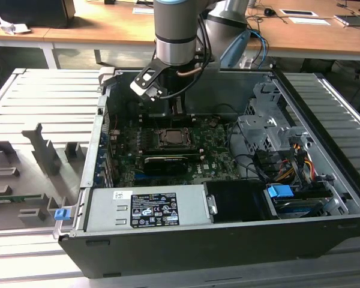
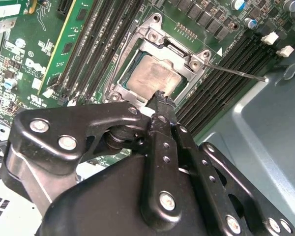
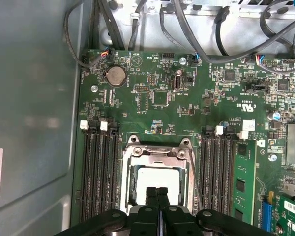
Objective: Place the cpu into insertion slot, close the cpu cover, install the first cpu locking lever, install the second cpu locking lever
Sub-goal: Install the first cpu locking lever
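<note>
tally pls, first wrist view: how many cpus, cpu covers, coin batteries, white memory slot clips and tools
cpu: 1
cpu cover: 1
coin battery: 1
white memory slot clips: 4
tool: 0
total: 7
</note>
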Available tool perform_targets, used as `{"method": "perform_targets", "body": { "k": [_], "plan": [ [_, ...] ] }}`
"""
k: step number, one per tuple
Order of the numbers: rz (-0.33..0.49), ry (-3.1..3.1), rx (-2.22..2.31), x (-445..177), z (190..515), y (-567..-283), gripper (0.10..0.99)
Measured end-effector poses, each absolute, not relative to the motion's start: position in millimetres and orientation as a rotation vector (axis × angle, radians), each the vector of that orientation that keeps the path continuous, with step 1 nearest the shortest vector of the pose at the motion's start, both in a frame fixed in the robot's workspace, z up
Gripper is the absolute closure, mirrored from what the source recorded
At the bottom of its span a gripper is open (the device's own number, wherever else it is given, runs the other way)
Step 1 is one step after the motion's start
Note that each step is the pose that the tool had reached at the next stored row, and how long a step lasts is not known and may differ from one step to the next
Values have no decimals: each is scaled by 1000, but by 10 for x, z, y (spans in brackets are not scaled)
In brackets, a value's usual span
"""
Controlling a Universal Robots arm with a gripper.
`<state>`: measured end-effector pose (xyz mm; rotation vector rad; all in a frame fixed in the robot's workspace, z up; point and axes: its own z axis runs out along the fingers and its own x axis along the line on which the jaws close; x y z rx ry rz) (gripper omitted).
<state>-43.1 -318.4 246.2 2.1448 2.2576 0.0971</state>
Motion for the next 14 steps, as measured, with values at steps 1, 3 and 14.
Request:
{"method": "perform_targets", "body": {
  "k": [1, 3, 14],
  "plan": [
    [97, 2258, 2145, -430, 2465, -3184, 980],
    [97, 2258, 2145, -431, 2477, -3185, 980],
    [97, 2258, 2145, -431, 2705, -3185, 980]
  ]
}}
